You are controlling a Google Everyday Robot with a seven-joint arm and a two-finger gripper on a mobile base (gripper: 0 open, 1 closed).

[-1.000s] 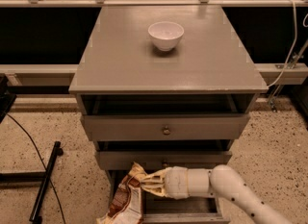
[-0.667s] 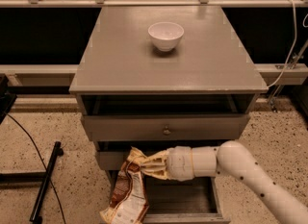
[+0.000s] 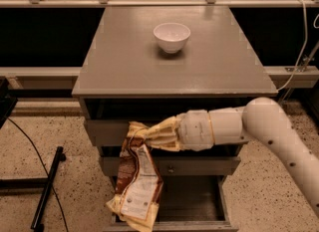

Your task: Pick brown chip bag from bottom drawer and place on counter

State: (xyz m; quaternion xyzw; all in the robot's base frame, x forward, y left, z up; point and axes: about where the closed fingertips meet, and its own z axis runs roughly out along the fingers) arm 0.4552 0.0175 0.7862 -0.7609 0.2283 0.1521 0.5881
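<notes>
The brown chip bag hangs crumpled in the air in front of the drawer fronts, its white label panel facing me. My gripper is shut on the bag's top end, at the height of the upper drawer, below the counter's front edge. The bottom drawer is pulled open underneath, and its grey floor shows to the right of the bag. The counter is the flat grey top of the cabinet above.
A white bowl stands on the counter near its back middle. My white arm reaches in from the right. A middle drawer with a knob is shut. A black stand and cable lie on the floor at left.
My gripper has risen with the chip bag, from low in the bottom drawer to the level of the upper drawer. The bag now hangs free above the drawer.
</notes>
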